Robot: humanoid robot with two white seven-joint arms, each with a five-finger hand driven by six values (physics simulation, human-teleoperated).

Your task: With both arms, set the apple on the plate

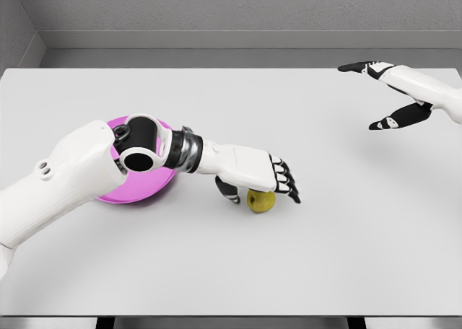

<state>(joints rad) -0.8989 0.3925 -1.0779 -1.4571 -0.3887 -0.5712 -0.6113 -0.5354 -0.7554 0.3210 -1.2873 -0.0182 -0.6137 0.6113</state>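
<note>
- One apple (260, 200), yellow-green, sits on the white table (303, 264) a little right of centre, toward the near side.
- One plate (137, 192), magenta, lies on the table to the left of the apple and apart from it — most of it is hidden under the left forearm and wrist, so only its rim and a pink patch at the top show.
- Two arms are in view, both white with black-tipped fingers.
- The left hand (253, 172) reaches from the lower left across the plate and hovers right over the apple: its four fingers (285, 181) are extended forward and slightly down over the top of the fruit, the thumb (228, 190) curls down just left of it. The hand looks part-open, cupped around the apple; whether it actually presses on the fruit cannot be told.
- The right hand (393, 91) comes in from the right edge near the far right corner of the table, well apart from apple and plate. Its fingers are spread wide, thumb and fingers splayed, holding nothing.
- The apple is on the table, not on the plate.
</note>
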